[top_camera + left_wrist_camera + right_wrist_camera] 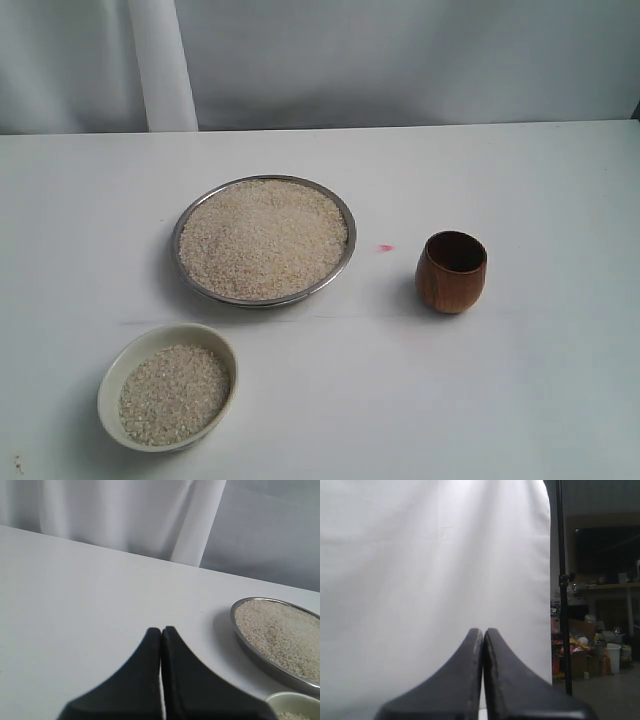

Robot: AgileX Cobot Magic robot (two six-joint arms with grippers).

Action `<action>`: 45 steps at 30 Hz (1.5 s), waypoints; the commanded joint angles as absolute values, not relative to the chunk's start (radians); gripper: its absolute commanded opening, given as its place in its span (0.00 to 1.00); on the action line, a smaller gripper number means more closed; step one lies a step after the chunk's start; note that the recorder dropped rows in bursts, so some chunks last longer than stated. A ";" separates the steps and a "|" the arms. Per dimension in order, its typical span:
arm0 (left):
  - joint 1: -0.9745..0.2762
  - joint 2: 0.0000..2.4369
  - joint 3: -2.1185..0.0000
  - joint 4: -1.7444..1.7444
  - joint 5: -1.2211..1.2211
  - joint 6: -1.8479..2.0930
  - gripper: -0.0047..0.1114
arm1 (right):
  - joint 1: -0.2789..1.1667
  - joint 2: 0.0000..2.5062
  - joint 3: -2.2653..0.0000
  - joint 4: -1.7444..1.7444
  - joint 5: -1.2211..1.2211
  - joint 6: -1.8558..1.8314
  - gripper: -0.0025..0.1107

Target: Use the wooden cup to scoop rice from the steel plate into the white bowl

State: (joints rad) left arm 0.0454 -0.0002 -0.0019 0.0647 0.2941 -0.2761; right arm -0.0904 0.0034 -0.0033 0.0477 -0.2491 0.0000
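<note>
The steel plate [343, 209] sits mid-table, heaped with rice [264, 238]. In front of it to the left stands the white bowl [113, 383], partly filled with grains. The wooden cup [451, 271] stands upright and empty to the right of the plate. Neither arm shows in the exterior view. My left gripper [161, 629] is shut with nothing in it, above bare table to the side of the steel plate [252, 652]; the white bowl's rim [280, 698] peeks in at the corner. My right gripper [483, 630] is shut and empty, facing a white curtain with no task object in sight.
A white curtain [400, 60] hangs behind the table's far edge. A small pink mark [386, 247] lies on the tabletop between plate and cup. In the right wrist view, a black stand pole [562, 580] and room clutter appear past the curtain.
</note>
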 commanded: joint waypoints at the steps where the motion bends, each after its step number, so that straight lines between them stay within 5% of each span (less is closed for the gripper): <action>1: 0.042 0.000 0.000 0.059 0.286 -0.280 0.04 | -0.096 0.000 0.000 0.049 -0.260 0.000 0.02; 14: 0.042 0.000 0.000 0.059 0.286 -0.278 0.04 | -0.091 0.000 -0.052 0.071 -0.258 0.208 0.02; 26: 0.042 0.000 0.000 0.059 0.286 -0.278 0.04 | -0.089 0.606 -0.412 -0.313 -0.333 0.441 0.02; 45: 0.042 0.000 0.000 0.059 0.286 -0.280 0.04 | -0.089 0.920 -0.427 -0.612 -0.616 0.607 0.02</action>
State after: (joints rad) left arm 0.0454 -0.0002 -0.0019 0.0647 0.2941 -0.2761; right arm -0.0904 0.9087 -0.4214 -0.5468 -0.5422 0.6051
